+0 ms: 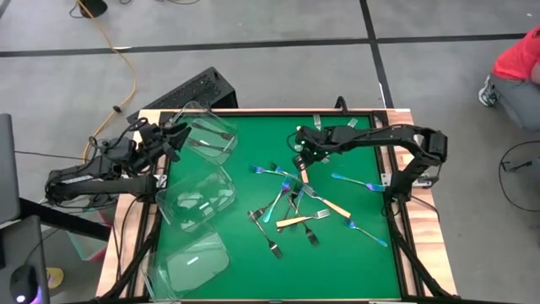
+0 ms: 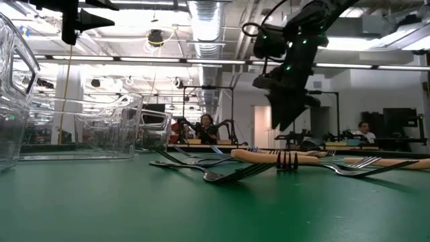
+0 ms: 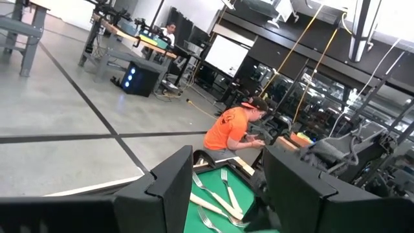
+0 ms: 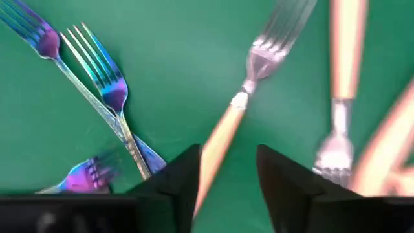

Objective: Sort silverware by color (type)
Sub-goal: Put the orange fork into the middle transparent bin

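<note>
green felt covers the desk (image 1: 337, 253), with three clear tubs (image 1: 194, 203) lined along its nine o'clock edge. forks (image 1: 291, 207) lie scattered over the middle of the felt: blue-purple ones, grey metal ones and some with cream handles, several crossing each other. two more forks lie inside the tub nearest twelve o'clock. the right gripper (image 1: 301, 160) hangs over the pile's twelve o'clock end, jaws released and empty, straddling a cream-handled fork (image 4: 249, 84) without gripping it; two blue-purple forks (image 4: 107, 84) lie crossed just beside. the left gripper (image 1: 173, 139) waits above the twelve o'clock tub, jaws released. a person in an orange shirt (image 3: 233, 129) crouches beyond the desk.
</note>
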